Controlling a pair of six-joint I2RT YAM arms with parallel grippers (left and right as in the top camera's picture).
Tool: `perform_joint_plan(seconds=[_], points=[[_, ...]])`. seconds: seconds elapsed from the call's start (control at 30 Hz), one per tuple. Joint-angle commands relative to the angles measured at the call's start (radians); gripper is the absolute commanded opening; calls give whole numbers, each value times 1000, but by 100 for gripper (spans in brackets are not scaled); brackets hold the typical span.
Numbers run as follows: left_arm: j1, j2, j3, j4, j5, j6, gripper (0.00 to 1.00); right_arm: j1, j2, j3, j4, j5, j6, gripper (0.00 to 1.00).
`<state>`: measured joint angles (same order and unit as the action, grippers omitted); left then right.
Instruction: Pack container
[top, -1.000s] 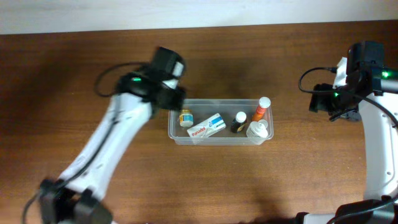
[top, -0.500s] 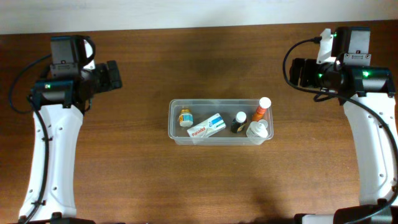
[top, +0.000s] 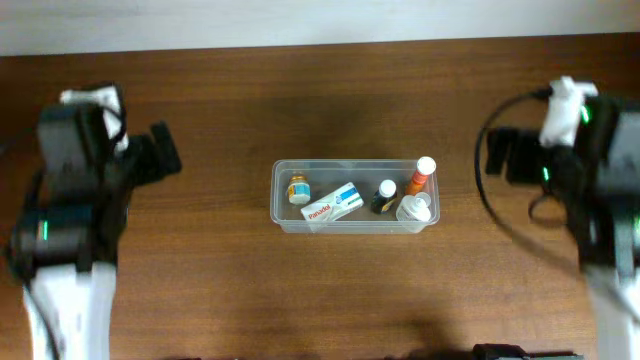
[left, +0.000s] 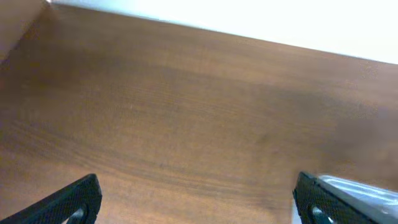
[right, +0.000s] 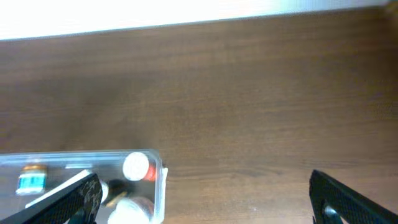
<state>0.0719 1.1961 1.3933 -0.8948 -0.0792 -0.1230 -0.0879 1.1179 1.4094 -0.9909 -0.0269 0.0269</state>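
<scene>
The clear plastic container (top: 350, 163) sits at the table's centre. It holds a small blue-and-white-labelled bottle (top: 298, 189), a white medicine box (top: 334, 202), a dark bottle (top: 384, 195), an orange bottle with a white cap (top: 421, 174) and a white bottle (top: 414, 208). My left gripper (top: 162, 152) is open and empty, far left of the container; the left wrist view (left: 196, 205) shows bare wood between its fingers. My right gripper (top: 503, 155) is open and empty, to the right of it (right: 205, 202). The container's right end (right: 163, 180) shows in the right wrist view.
The brown wooden table (top: 330, 290) has a pale wall strip along its far edge (top: 320, 20). A corner of the container (left: 367, 190) shows at the lower right of the left wrist view. Black cables loop beside the right arm (top: 490, 190).
The left arm left the container's left end and swung out to the far left. Both arms now appear larger and blurred, drawn back toward the sides. The container and its contents stayed put.
</scene>
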Motion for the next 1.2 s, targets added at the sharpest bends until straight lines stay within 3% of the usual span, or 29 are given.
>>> perform_joint_plan(seconds=[0.0, 0.17, 0.4, 0.53, 1.03, 1.17], points=[[5, -263, -227, 41, 38, -61, 99, 3, -261, -209, 43, 40, 11, 98], [5, -549, -462, 81, 38, -108, 99, 3, -593, -444, 101, 38, 11, 98], [5, -735, -517, -209, 38, -108, 100, 3, -839, -529, -61, 39, 11, 98], [5, -742, -520, -315, 38, -120, 99, 3, -872, -529, -195, 39, 11, 98], [5, -741, -521, -315, 38, -120, 99, 3, -873, -531, -195, 39, 11, 98], [5, -741, -521, -315, 38, -120, 99, 3, -903, -542, -178, -43, 10, 98]])
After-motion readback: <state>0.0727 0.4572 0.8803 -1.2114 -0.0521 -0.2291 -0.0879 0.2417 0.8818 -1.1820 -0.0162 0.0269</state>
